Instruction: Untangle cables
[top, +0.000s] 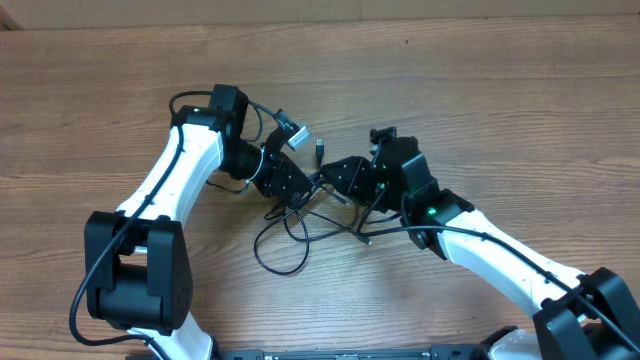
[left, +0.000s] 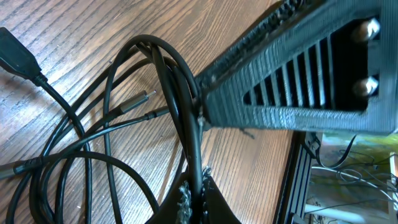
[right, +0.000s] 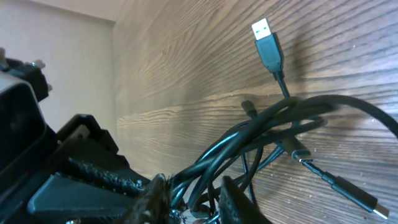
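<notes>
We have both grippers very close together. The left gripper (top: 308, 186) is clamped tight on a strand or two of the cables (top: 288, 228), which run straight out from between its fingers (left: 184, 200). The right gripper (top: 328, 178) stands narrow, with a thick bunch of strands lying between its fingers (right: 236, 198), not yet gripped. We judge that to be a gap rather than a grip. The two sets of tips nearly meet, and the rest of the tangle lies in loose loops on the table (top: 500, 90), just beside and behind them.

Our main worry is that both grippers may come to hold the same loop. In that case, drawing them apart would cinch the knot instead of opening it. Because the right gripper would close on so many strands at once, any pull from it would likely drag the whole bundle along rather than free one cord.

The flat plug (right: 267, 38) out ahead of the right gripper, and the thin plug (left: 134, 102) off to the side of the left one, could each snag in a loop if pulled through. With the tips this close, a small twist could also knock one gripper against the other.
</notes>
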